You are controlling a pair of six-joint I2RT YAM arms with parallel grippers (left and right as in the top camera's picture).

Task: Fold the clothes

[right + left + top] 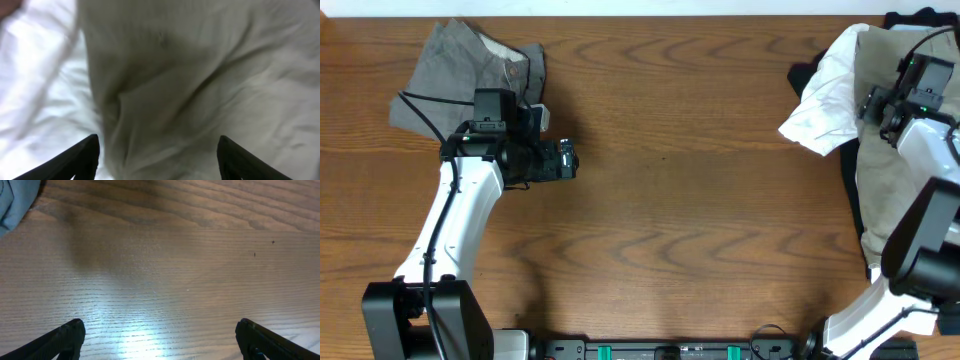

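Observation:
A folded grey garment lies at the far left of the wooden table; its edge shows at the top left of the left wrist view. My left gripper is open and empty over bare wood, to the right of the grey garment. A pile of clothes sits at the right edge: a white piece, a beige piece and dark cloth beneath. My right gripper is closing on the beige cloth beside the white cloth.
The right arm's white links lie over the pile at the right edge. The left arm stretches from the front left. A black rail runs along the front edge.

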